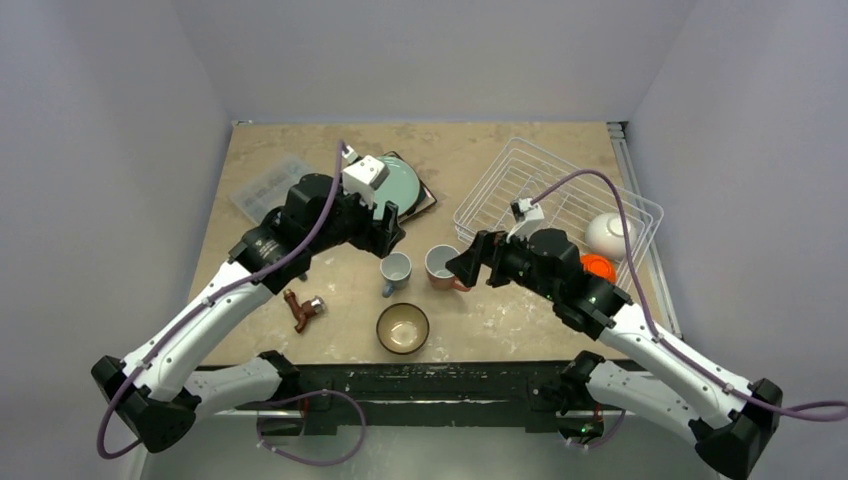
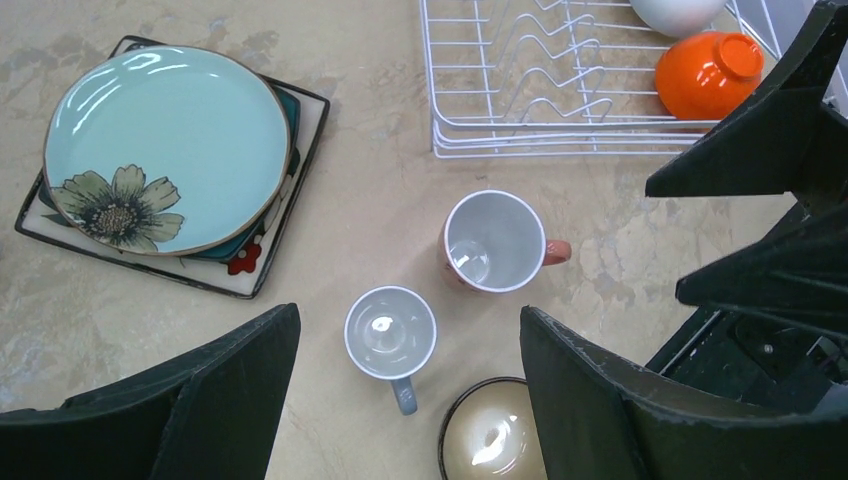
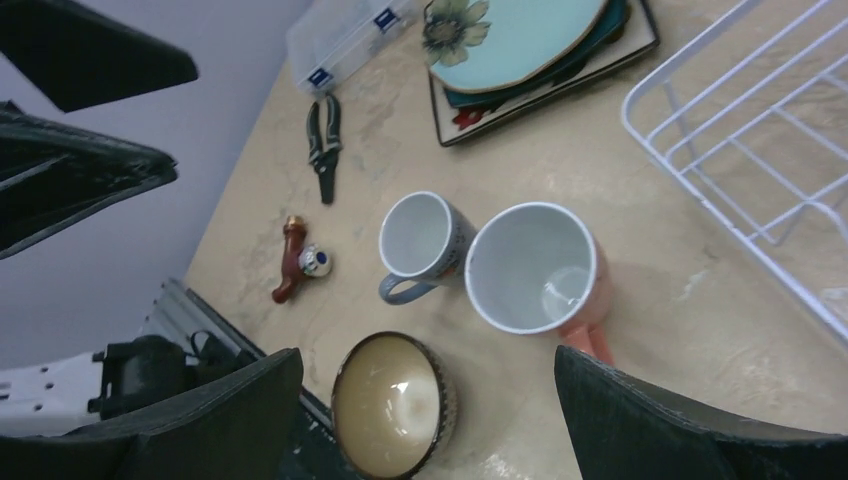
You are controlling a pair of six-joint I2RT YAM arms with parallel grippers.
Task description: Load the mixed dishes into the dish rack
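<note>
Hovering empty, left gripper [image 2: 408,315] and right gripper [image 3: 428,357] gape. Lower the left squarely, taking the pink mug [image 3: 530,265] wall between its jaws.

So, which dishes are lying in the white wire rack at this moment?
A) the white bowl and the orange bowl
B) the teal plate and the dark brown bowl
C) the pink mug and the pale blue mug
A: the white bowl and the orange bowl lie inside the dish rack, at its right end; no other dish shows in it.
</note>
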